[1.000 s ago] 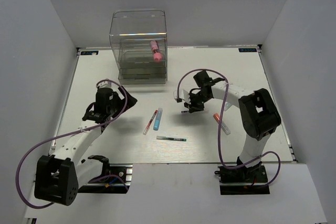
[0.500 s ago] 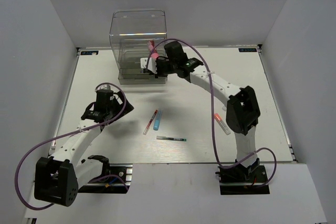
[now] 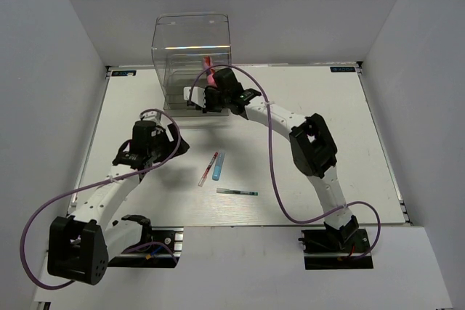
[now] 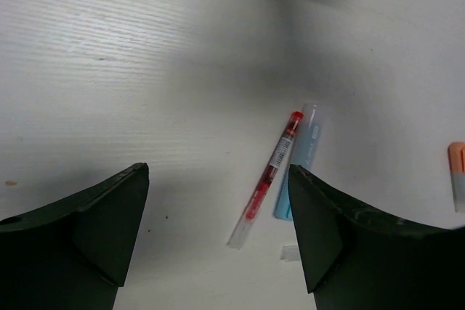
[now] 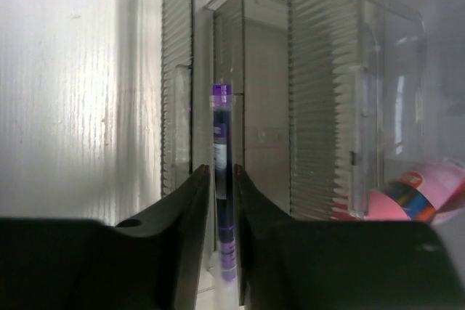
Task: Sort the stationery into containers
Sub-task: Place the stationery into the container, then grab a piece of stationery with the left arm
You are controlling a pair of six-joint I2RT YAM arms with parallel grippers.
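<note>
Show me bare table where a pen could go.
Bare: the right side of the table, between right arm and edge; the far-left corner beside the clear box. Crowded: the centre, with red pen, light-blue marker and green pen, and the box front, where the right gripper holds a purple pen.

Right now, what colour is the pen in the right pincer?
The pen is purple, clearest in right wrist view.

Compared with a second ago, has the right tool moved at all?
Yes. The right tool has swung up and to the left in the top view, from mid-table to the front of the clear box, gripping a purple pen.
</note>
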